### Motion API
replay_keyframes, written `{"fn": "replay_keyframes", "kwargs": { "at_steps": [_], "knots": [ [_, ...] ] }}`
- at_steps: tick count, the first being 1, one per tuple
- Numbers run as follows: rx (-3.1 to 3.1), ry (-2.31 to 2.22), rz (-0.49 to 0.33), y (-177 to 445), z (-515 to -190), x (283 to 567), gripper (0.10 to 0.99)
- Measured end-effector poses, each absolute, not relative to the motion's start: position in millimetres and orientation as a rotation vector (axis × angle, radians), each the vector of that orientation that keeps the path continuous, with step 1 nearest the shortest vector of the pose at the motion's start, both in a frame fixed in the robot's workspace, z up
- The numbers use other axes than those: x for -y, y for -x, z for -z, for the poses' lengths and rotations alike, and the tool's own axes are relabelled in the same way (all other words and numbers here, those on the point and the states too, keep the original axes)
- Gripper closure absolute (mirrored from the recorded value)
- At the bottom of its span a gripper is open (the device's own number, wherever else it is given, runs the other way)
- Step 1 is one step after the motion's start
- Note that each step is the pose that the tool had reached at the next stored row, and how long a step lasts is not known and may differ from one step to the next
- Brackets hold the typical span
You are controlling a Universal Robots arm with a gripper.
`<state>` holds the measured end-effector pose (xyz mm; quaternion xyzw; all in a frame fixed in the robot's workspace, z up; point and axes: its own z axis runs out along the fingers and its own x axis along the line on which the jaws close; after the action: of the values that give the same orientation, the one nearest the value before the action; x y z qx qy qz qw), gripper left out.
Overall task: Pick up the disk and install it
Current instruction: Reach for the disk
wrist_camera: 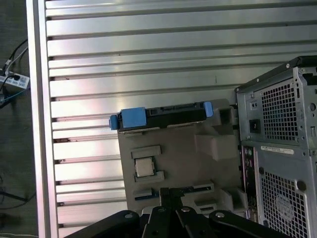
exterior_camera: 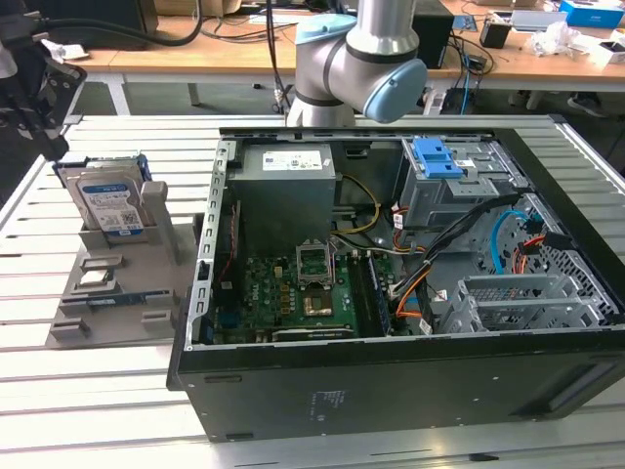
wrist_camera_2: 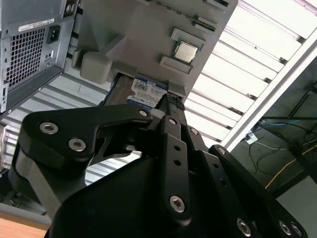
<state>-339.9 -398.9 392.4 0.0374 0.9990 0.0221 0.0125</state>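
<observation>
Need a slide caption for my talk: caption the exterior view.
The disk stands on edge in a grey holder beside the open computer case, not yet installed; the robot arm rises behind.

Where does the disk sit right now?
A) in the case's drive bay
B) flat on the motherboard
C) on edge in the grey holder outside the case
C: the disk stands on edge in the grey holder, on the exterior view's left of the open case.
</observation>
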Motion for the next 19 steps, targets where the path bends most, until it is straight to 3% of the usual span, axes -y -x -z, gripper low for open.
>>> {"fn": "replay_keyframes", "kwargs": {
  "at_steps": [19],
  "knots": [
    [-3.114,-0.116,-0.069,376.2,-392.2,398.9,0.98]
  ]
}}
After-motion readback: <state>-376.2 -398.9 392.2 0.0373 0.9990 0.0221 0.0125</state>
